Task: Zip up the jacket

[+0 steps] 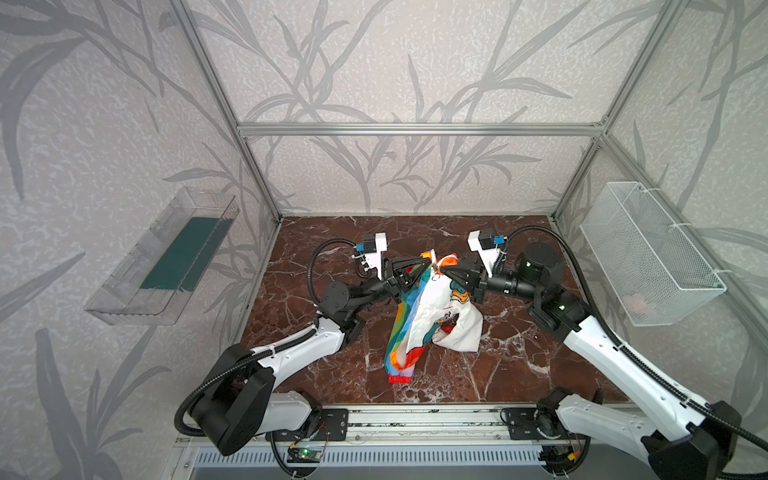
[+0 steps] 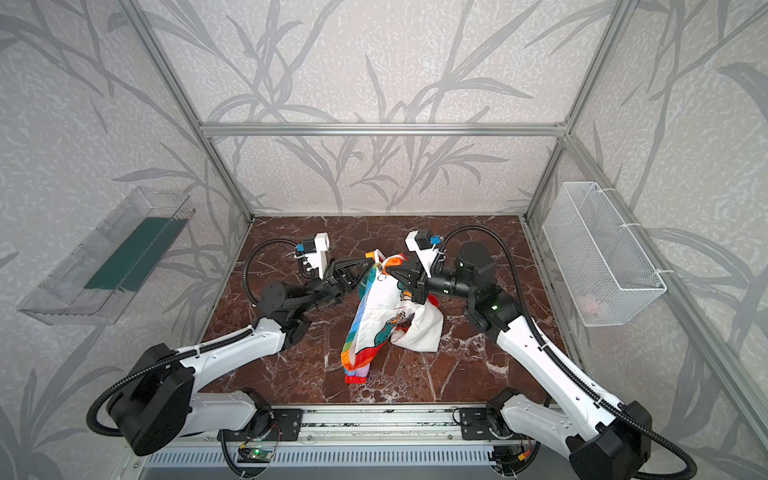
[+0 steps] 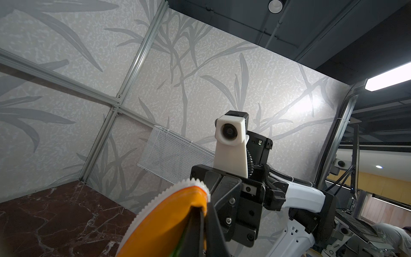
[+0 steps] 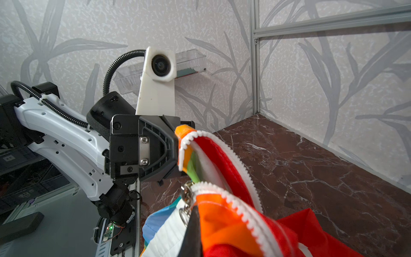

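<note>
So we've got the marble table (image 1: 519, 374), mostly bare, and the jacket (image 1: 419, 320) is mid-table. Its top edge is hoisted into the air between the two arms and the striped rest trails down onto the surface. We reckon it's hung like that so its own weight pulls the two front edges straight and the zip halves can line up.

The left gripper (image 1: 427, 262) is clamped on the orange corner of one front edge. The right gripper (image 1: 444, 271) is pinched on the other edge right next to it, tips nearly meeting.

Both top views give us the whole drape, but the zip is just a speck there. The right wrist view is where we actually see the zipper teeth (image 4: 235, 205): two rows running apart, so nothing's meshed yet by our read. It also shows the metal slider (image 4: 186, 193) dangling just beside our right jaw. The left wrist view only shows orange cloth with one row of teeth in its jaws, no slider
</note>
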You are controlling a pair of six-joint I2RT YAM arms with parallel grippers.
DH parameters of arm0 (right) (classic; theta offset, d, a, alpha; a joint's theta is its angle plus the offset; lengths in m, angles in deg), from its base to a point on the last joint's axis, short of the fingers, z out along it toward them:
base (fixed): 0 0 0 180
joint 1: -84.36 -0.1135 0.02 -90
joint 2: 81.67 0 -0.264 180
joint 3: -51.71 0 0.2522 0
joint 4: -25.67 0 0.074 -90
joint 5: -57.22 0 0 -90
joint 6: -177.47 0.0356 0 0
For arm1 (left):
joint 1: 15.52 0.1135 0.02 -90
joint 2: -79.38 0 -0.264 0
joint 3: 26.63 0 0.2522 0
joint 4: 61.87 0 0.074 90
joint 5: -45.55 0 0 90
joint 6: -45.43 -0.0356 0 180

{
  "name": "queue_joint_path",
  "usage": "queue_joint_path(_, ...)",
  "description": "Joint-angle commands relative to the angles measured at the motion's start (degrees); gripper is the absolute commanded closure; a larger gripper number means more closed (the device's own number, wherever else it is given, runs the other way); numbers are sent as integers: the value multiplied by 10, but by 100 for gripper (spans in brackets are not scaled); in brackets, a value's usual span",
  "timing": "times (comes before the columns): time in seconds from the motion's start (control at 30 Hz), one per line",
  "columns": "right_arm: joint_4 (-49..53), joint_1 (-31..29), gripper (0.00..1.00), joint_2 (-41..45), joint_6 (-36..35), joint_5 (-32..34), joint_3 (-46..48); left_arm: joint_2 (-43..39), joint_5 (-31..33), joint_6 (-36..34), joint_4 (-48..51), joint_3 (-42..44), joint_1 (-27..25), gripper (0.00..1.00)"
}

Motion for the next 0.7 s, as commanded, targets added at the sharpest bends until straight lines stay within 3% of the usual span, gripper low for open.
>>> queue_joint_path(0.0,-51,4,100,17,13,-13,2,-2,-4,8,-48,-1,-3,100)
queue_joint_path(0.37,-68,3,100,35,10,-55,17,6,3,8,-51,-8,-4,100)
queue_joint_path(0.67,-89,5,100,37,27,-50,26,2,2,7,-51,-7,-3,100)
